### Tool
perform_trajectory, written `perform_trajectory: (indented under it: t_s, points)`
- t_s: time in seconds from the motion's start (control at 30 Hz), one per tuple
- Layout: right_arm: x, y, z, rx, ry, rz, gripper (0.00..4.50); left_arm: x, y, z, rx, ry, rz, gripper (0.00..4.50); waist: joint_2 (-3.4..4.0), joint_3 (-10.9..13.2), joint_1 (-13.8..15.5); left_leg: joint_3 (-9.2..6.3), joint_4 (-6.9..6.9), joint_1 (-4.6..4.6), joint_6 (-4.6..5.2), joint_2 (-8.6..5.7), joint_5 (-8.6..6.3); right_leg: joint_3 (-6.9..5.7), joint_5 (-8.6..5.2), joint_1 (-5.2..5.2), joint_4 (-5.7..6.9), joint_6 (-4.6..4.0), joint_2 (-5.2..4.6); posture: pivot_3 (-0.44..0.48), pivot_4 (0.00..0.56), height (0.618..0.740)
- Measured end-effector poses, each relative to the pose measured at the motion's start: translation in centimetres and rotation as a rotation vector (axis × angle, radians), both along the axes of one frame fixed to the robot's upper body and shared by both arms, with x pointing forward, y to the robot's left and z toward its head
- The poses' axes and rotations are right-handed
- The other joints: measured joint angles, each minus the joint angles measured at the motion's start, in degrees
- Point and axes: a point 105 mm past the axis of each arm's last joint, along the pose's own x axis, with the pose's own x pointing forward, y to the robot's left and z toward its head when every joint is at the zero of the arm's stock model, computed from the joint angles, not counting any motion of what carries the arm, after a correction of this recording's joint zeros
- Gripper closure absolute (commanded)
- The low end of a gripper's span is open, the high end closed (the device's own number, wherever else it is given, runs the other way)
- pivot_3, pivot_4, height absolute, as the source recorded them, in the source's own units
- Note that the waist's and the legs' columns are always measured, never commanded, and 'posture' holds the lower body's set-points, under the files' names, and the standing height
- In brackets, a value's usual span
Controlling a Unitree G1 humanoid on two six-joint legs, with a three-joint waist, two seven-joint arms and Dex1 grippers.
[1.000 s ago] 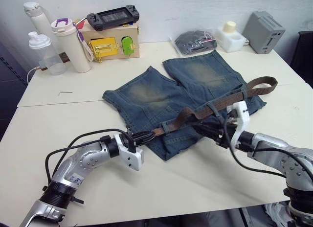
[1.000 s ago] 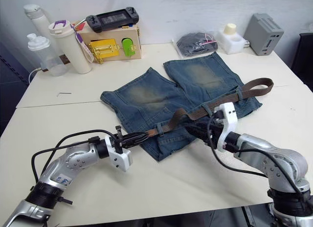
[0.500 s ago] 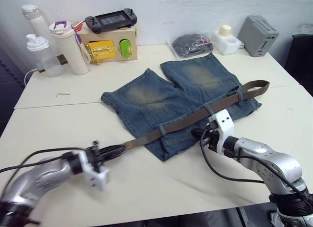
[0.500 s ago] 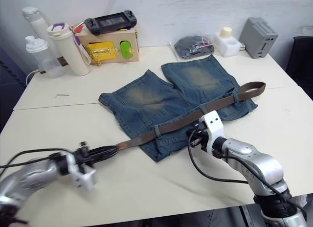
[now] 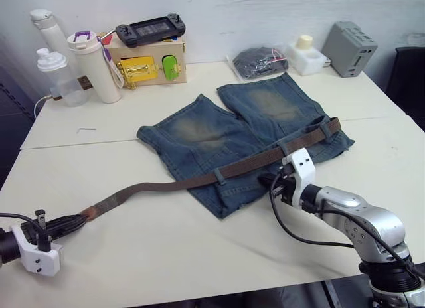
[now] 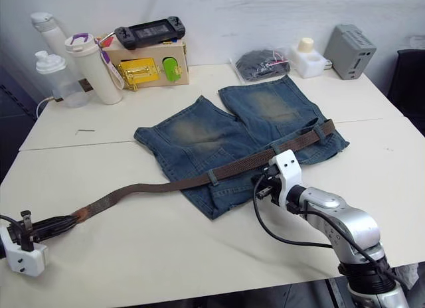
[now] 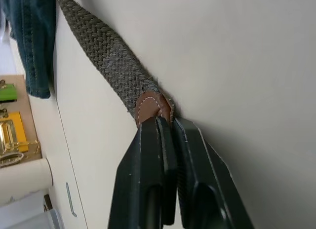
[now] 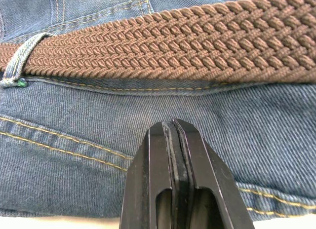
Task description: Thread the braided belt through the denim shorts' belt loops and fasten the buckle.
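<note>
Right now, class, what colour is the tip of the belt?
Tan leather with white stitching on the braided belt, clearest in the left wrist view.

No text, label, brand, number or sign can be read anywhere in these views, on the tabletop's items or on the robot's arms.
</note>
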Motion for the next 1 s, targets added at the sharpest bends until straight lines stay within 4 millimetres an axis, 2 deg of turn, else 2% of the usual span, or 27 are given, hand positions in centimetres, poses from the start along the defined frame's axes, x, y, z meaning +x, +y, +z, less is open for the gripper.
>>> perform_trajectory:
  t_s: [0.07, 0.13, 0.2, 0.23, 0.3, 0.37, 0.43, 0.53, 0.6, 0.73, 0.8, 0.87, 0.93, 1.0]
  points:
    - [0.1, -0.1, 0.0, -0.007, 0.0, -0.002, 4.5, 0.6, -0.7, 0.6, -0.038, -0.015, 0.003, 2.05, -0.02, 0.0, 0.3, -0.1, 0.12, -0.04, 0.0, -0.04, 0.0, -0.02, 0.0, 0.02, 0.01, 0.0, 0.0, 0.0, 0.15, 0.645]
    - [0.1, -0.3, 0.1, -0.007, 0.004, -0.006, 4.5, 0.9, -2.3, 1.2, -0.089, -0.009, -0.023, 1.09, -0.01, 0.0, 0.6, -0.1, 0.23, -0.15, 0.04, -0.06, -0.02, 0.0, 0.0, 0.02, 0.0, 0.0, -0.01, 0.0, 0.15, 0.645]
    - [0.2, -0.3, 0.2, 0.001, 0.006, -0.009, 3.81, 0.9, -4.7, 1.7, -0.152, 0.017, -0.086, 0.19, -0.05, 0.0, 0.6, -0.13, 0.27, -0.23, 0.04, -0.06, -0.03, -0.01, 0.0, -0.02, 0.0, 0.0, 0.0, 0.0, 0.15, 0.645]
    - [0.2, -0.3, 0.3, 0.007, 0.01, -0.004, 3.53, 0.9, -5.9, 1.9, -0.182, 0.04, -0.109, 0.0, -0.06, 0.0, 0.6, -0.21, 0.32, -0.38, 0.03, -0.05, -0.03, -0.02, 0.0, -0.11, 0.0, 0.0, 0.02, 0.0, 0.15, 0.645]
    - [0.1, 0.0, 0.4, 0.016, 0.012, 0.008, 2.88, 0.9, -7.1, 2.4, -0.207, 0.06, -0.135, 0.0, -0.06, 0.0, 0.4, -0.28, 0.38, -0.51, 0.02, -0.05, -0.03, -0.03, 0.0, -0.18, 0.0, 0.0, 0.06, 0.0, 0.15, 0.645]
    - [-0.1, 0.4, 0.5, 0.046, 0.023, 0.034, 2.06, 1.4, -9.6, 4.0, -0.312, 0.12, -0.137, 0.0, -0.03, 0.0, -0.1, -0.34, 0.4, -0.62, 0.02, -0.04, -0.02, -0.04, 0.0, -0.19, -0.04, 0.0, 0.06, 0.0, 0.15, 0.645]
    - [-0.3, 0.4, 0.8, 0.072, 0.036, 0.048, 1.4, 1.7, -11.2, 4.4, -0.382, 0.184, -0.134, 0.0, -0.01, 0.0, -0.1, -0.36, 0.44, -0.64, 0.02, -0.05, -0.02, -0.04, 0.0, -0.17, -0.09, 0.0, 0.06, 0.0, 0.15, 0.645]
    - [-0.7, -2.1, 3.0, 0.106, 0.046, 0.058, 0.16, 1.7, -18.3, 5.7, -0.646, 0.392, -0.227, 0.0, 0.78, 0.5, 1.2, -0.57, 0.91, -0.98, 0.25, -0.29, -0.04, 0.03, 0.0, -0.1, -0.27, 0.0, 0.06, 0.0, 0.15, 0.645]
    - [-1.0, -3.7, 5.2, 0.103, 0.005, 0.076, 0.07, 1.8, -21.0, 5.8, -0.745, 0.5, -0.262, 0.0, 0.84, 0.6, 1.3, -0.56, 0.9, -0.96, 0.27, -0.32, -0.05, 0.0, 0.01, -0.09, -0.2, 0.02, 0.05, 0.0, 0.15, 0.645]
    - [-1.3, -4.8, 6.5, 0.081, -0.024, 0.105, 0.07, 2.8, -22.2, 6.0, -0.798, 0.555, -0.255, 0.0, 0.78, 0.7, 1.3, -0.49, 0.83, -0.9, 0.21, -0.21, -0.04, -0.06, 0.01, -0.1, -0.17, 0.02, 0.05, 0.0, 0.15, 0.645]
    - [-1.3, -6.3, 7.8, 0.027, -0.078, 0.139, 0.07, 3.6, -24.0, 6.1, -0.833, 0.619, -0.281, 0.0, 0.76, 0.7, 1.2, -0.44, 0.81, -0.89, 0.19, -0.19, -0.02, -0.05, 0.01, -0.1, -0.18, 0.02, 0.04, 0.0, 0.15, 0.645]
    - [-0.5, -9.2, 8.1, -0.227, -0.173, 0.163, 0.07, 4.2, -26.4, 5.2, -0.815, 0.688, -0.336, 0.0, 0.76, 0.7, 1.3, -0.27, 0.79, -0.86, 0.21, -0.23, -0.02, -0.08, 0.02, -0.09, -0.26, 0.03, -0.03, 0.0, 0.15, 0.645]
    - [0.0, -10.4, 7.8, -0.364, -0.206, 0.184, 0.07, 4.2, -27.4, 4.7, -0.794, 0.718, -0.36, 0.0, 0.67, 0.8, 1.2, -0.28, 0.79, -0.86, 0.21, -0.21, -0.02, -0.1, 0.02, -0.08, -0.27, 0.03, -0.02, 0.0, 0.15, 0.645]
    - [1.7, -13.1, 5.6, -0.686, -0.274, 0.271, 0.07, 4.0, -30.5, 3.7, -0.723, 0.777, -0.451, 0.0, 0.58, 0.8, 1.1, -0.19, 0.86, -0.93, 0.21, -0.19, -0.02, -0.1, 0.02, -0.16, -0.25, 0.04, -0.04, 0.0, 0.15, 0.645]
